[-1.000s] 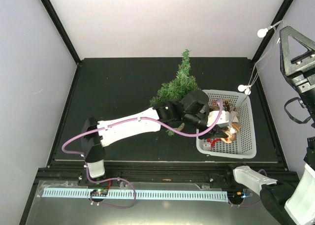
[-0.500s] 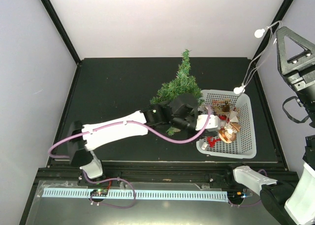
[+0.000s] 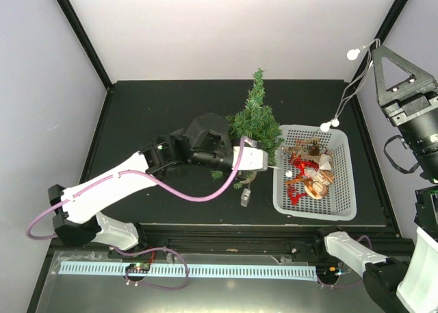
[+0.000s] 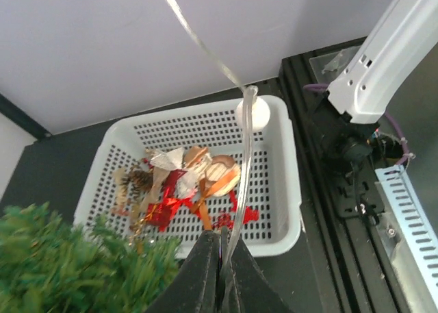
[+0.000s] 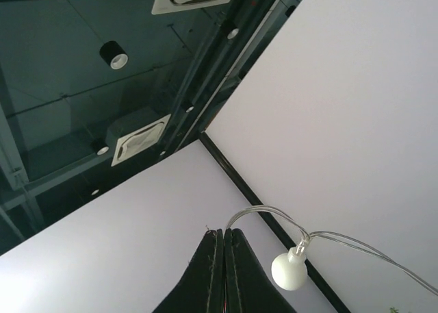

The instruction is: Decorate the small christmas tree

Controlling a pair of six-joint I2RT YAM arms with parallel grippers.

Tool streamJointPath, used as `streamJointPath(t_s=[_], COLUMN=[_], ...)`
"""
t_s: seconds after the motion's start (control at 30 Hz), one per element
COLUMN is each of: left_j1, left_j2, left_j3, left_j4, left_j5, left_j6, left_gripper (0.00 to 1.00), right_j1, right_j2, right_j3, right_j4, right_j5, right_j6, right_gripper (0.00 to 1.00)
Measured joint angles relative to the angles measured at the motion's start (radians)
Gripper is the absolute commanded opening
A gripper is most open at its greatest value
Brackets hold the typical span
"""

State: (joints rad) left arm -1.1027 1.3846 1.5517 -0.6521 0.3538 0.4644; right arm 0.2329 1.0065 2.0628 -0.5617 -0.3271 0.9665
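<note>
Both left jaws and right jaws clamp the light string [image 4: 251, 113]; small christmas tree [image 3: 256, 116] beside basket [image 3: 350, 210].

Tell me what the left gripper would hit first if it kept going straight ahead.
The left gripper, shut on the light string, would probably meet the far side of the white basket or the wall behind it first; depth is unclear.

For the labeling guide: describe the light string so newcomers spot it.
Find the white basket right of the small christmas tree. Crossing above it is the light string, a thin clear wire; unlike the red and brown ornaments below, it carries round white bulbs.
</note>
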Motion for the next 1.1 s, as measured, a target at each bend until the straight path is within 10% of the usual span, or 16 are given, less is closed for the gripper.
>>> streamJointPath(t_s=[1.1], left_j1=[0.692], left_j2=[-0.307], left_j3=[0.047], left_j4=[-0.088], left_j5=[0.105], left_j6=[-0.008], left_gripper=[0.02], right_j1=[0.000], right_j2=[0.358], right_j3=[0.248], right_j4=[-0.372], right_j5=[-0.014], right_j6=[-0.200], right_gripper=[0.01])
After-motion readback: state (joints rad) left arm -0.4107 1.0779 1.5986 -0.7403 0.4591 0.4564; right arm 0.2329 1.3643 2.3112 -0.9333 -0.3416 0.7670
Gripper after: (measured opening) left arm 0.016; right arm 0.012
